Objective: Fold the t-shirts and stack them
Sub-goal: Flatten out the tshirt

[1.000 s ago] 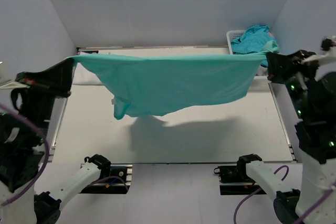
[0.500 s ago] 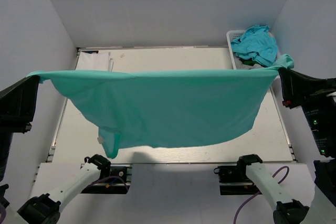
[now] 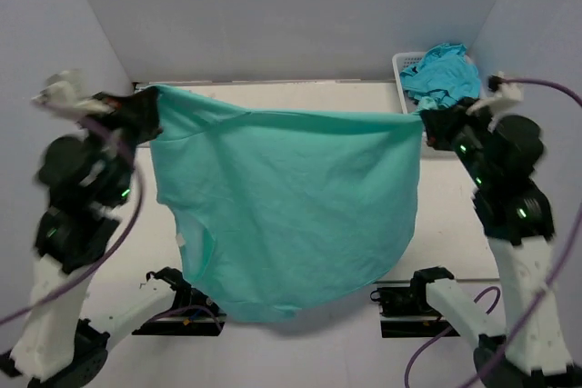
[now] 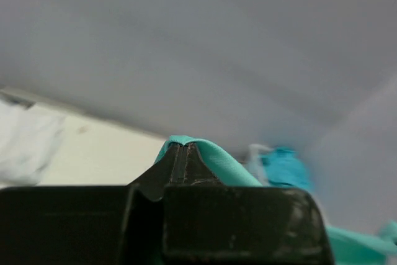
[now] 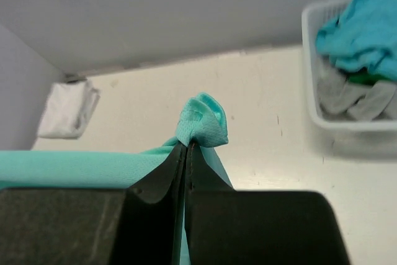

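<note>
A mint-green t-shirt (image 3: 291, 206) hangs spread in the air between both arms, its lower edge drooping near the arm bases. My left gripper (image 3: 150, 108) is shut on its top left corner; in the left wrist view the cloth (image 4: 211, 156) drapes over the closed fingertips. My right gripper (image 3: 426, 124) is shut on the top right corner, with a bunch of green cloth (image 5: 201, 122) pinched at the tips. A turquoise-blue t-shirt (image 3: 444, 74) lies in the basket with a grey one (image 5: 353, 94). A folded white t-shirt (image 5: 67, 111) lies on the table at the far left.
A white lattice basket (image 3: 402, 68) stands at the table's far right corner; it also shows in the right wrist view (image 5: 313, 97). The pale table (image 3: 455, 224) is walled in by grey panels on three sides. The hanging shirt hides much of the table.
Both arms have swung inward, bringing the held corners closer together. The green shirt now hangs longer and lower instead of stretched wide.
</note>
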`<state>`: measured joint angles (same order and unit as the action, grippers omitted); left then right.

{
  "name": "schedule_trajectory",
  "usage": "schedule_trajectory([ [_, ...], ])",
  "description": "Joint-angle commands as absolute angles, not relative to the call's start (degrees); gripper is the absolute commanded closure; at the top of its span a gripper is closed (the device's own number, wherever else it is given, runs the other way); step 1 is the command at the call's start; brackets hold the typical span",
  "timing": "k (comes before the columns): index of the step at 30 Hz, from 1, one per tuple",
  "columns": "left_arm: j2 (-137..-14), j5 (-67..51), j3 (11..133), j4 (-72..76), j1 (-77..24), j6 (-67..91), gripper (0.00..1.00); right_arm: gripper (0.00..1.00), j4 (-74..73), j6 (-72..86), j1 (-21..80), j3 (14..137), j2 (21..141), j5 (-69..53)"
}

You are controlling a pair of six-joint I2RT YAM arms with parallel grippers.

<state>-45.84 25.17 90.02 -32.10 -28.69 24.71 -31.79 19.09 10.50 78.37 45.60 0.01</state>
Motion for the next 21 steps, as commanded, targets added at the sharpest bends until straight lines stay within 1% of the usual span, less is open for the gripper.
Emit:
schedule_trajectory([
  [1, -52.5, 43.8, 82.9, -27.0, -28.7, 25.1, 1.0, 1.0, -25.8, 20.9, 10.0, 72.9, 52.0, 1.4],
  [2, -54.4, 45.0, 80.4, -26.3, -27.9, 25.7, 1.0, 1.0, -25.2, 21.1, 9.9, 71.3, 56.5, 1.4],
  [4, -61.0, 49.0, 78.8, -25.7, -27.9, 27.4, 1.0, 1.0, -22.2, 22.2, 10.1, 70.0, 61.6, 1.1],
  [6, -65.9, 51.4, 78.1, -25.7, -27.3, 29.5, 1.0, 1.0, -19.1, 22.5, 9.9, 69.1, 66.9, -1.2],
  [8, -73.3, 52.3, 78.1, -25.1, -25.8, 30.3, 1.0, 1.0, -17.4, 22.3, 10.0, 69.7, 73.1, -1.0],
  [9, -75.8, 51.3, 78.1, -24.3, -23.9, 30.3, 1.0, 1.0, -17.5, 22.1, 10.0, 71.8, 79.4, -0.6],
  [10, -81.2, 50.7, 78.1, -23.6, -22.9, 30.3, 1.0, 1.0, -17.7, 21.7, 10.0, 72.7, 81.7, -0.4],
  [11, -84.2, 50.1, 78.8, -22.7, -21.9, 30.3, 1.0, 1.0, -18.5, 21.3, 9.9, 76.6, 88.4, -0.3],
  [12, -87.4, 48.1, 79.7, -22.2, -20.8, 31.1, 0.97, 1.0, -18.6, 21.0, 10.0, 77.8, 90.6, -0.3],
  [14, -94.4, 44.8, 84.5, -22.1, -17.7, 32.2, 0.89, 1.0, -18.2, 19.8, 9.9, 81.8, 94.8, -0.3],
  [15, -101.9, 43.3, 86.7, -21.1, -16.6, 31.6, 0.8, 1.0, -17.9, 19.4, 9.8, 85.1, 102.1, -0.3],
  [16, -105.8, 41.8, 92.0, -21.1, -14.9, 31.1, 0.49, 0.95, -17.5, 18.2, 9.8, 90.0, 104.7, -0.3],
  [17, -109.8, 38.4, 95.5, -21.6, -14.1, 31.1, 0.27, 0.75, -18.2, 18.0, 9.6, 96.4, 113.3, -0.3],
  [18, -118.2, 36.4, 104.4, -22.5, -13.3, 30.4, 0.1, 0.65, -19.6, 17.8, 9.6, 104.3, 116.5, 1.6],
  [19, -122.5, 34.6, 110.3, -28.2, -12.5, 30.4, 0.0, 0.57, -22.1, 17.5, 9.7, 108.4, 122.4, 1.8],
  [20, -126.4, 31.1, 116.6, -32.0, -11.3, 30.4, 0.0, 0.34, -25.0, 17.6, 9.6, 112.2, 125.0, 1.7],
  [21, -130.0, 30.0, 127.9, -35.2, -10.7, 30.4, 0.0, 0.25, -27.0, 17.0, 9.4, 120.2, 127.5, 0.6],
])
